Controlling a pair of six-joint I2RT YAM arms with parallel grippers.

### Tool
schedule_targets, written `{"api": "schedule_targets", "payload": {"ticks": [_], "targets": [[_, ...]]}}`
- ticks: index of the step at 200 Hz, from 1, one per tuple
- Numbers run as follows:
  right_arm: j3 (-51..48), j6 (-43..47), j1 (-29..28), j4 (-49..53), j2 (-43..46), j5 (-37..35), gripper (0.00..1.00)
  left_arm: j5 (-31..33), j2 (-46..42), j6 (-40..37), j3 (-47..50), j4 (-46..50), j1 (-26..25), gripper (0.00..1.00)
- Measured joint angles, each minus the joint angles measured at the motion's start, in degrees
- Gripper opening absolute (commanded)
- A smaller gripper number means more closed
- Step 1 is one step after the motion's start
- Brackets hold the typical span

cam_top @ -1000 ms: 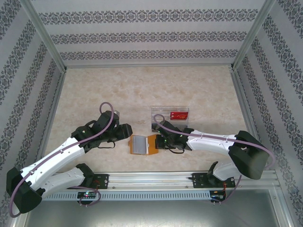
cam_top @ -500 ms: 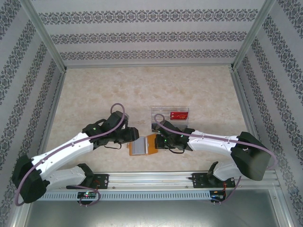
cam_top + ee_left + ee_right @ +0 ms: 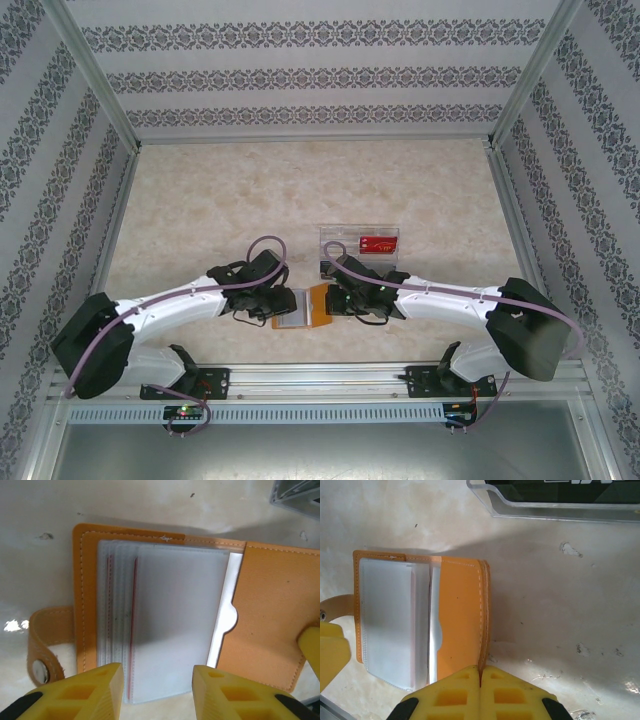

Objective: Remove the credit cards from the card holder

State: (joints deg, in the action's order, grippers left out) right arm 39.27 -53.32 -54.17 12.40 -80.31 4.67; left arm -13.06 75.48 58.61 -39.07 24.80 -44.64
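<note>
Clamped on card holder [image 3: 462, 610] edge with right gripper [image 3: 480, 672]: pins it open. Parted at left gripper [image 3: 156, 672], straddling pockets [image 3: 170, 625], lined up for pale card [image 3: 227, 590].

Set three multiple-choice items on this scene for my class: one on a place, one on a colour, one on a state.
1. Where is the clear tray relative to the card holder?
A. Beyond it, farther from the arm bases.
B. Nearer the bases than it.
C. On top of it.

2. What colour is the card holder's cover?
A. Blue.
B. Orange.
C. Green.

3. How does the card holder lie?
A. Snapped shut.
B. Standing on edge.
C. Open flat, its pockets showing.

Key:
1 A: in the top view the tray sits past the holder, away from the bases.
2 B: both wrist views show an orange cover.
3 C: the translucent pockets face up on the table.
</note>
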Motion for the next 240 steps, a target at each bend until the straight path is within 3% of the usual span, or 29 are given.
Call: {"api": "schedule_targets", "payload": {"ticks": [127,240], "targets": [[0.0,-0.52,-0.11,-0.02,0.02,-0.37,0.0,-0.09,4.94,0.17,-0.17,-3.13,0.0,0.42],[-0.02,-0.52,-0.11,-0.02,0.02,-1.01,0.0,-5.73,5.03,-0.13,1.16,-13.94,-0.46,0.43]]}}
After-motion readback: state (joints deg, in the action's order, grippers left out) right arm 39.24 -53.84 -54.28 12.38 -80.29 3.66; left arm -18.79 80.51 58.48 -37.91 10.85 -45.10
